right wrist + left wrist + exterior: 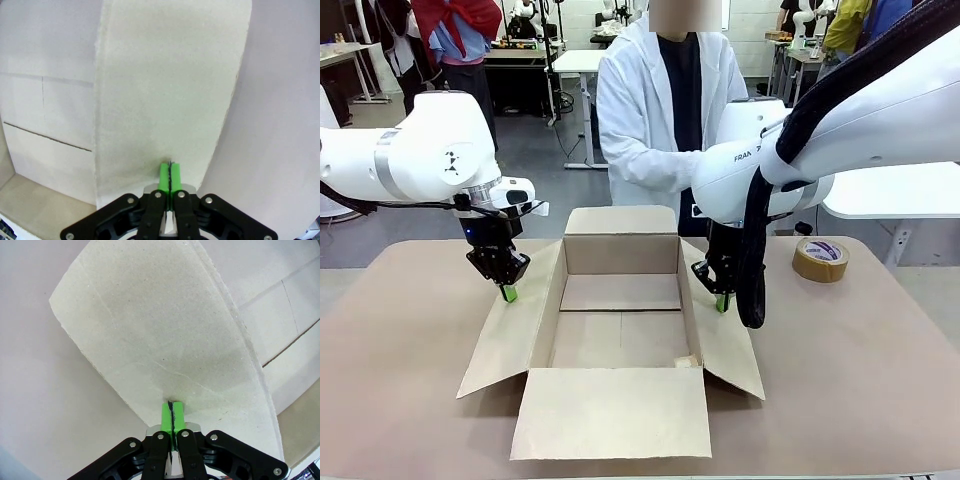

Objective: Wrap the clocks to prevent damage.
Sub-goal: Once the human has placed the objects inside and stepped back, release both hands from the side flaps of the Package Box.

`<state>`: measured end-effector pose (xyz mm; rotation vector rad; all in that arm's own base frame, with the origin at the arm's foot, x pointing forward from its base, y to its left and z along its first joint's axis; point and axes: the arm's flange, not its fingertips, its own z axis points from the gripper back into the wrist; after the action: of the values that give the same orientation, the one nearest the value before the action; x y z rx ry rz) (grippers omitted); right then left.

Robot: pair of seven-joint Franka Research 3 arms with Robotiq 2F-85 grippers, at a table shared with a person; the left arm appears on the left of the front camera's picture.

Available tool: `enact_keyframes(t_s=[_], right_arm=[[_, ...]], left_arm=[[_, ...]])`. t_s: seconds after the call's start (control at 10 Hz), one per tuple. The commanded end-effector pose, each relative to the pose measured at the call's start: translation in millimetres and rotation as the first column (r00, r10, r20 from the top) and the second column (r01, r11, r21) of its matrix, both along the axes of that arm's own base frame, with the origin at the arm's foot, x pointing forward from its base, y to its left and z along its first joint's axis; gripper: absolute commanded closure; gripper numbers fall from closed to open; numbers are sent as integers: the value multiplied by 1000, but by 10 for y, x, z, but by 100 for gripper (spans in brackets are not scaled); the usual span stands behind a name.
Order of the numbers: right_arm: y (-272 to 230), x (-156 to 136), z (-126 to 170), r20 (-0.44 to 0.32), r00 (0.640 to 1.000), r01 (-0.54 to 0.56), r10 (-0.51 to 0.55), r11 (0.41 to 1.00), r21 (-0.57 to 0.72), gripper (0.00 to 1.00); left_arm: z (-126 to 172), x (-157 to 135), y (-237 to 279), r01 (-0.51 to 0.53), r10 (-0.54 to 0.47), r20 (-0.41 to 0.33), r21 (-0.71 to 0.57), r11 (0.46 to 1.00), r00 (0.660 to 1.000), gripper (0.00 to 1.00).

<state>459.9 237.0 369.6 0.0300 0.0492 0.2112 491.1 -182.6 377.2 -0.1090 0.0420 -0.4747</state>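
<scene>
While left hand (509,292) and right hand (722,302), fingers pinched together and empty, press the box (620,255) flaps (510,345) outward, a tip could slip, letting a flap spring back; where the clocks are, I cannot tell.

The person's hands are hidden behind the right arm (880,110) (itself cut off by the right edge), a black cable (754,260) covers part of the right gripper (722,302), and the print on the tape roll (820,260) is too small to read.

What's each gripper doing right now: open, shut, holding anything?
Left gripper: shut, holding nothing, tip on the left box flap.
Right gripper: shut, holding nothing, tip on the right box flap.
</scene>
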Motion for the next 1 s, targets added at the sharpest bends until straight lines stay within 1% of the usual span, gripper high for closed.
enact_keyframes(t_s=[0.0, 0.9], right_arm=[[13, -4, -25, -5, 1000, 9, -9, 1000, -1, 99], [13, -4, -25, -5, 1000, 9, -9, 1000, -1, 99]], left_arm=[[-12, -5, 5, -1, 1, -2, 0, 1000, 1000, 100], [-12, -5, 5, -1, 1, -2, 0, 1000, 1000, 100]])
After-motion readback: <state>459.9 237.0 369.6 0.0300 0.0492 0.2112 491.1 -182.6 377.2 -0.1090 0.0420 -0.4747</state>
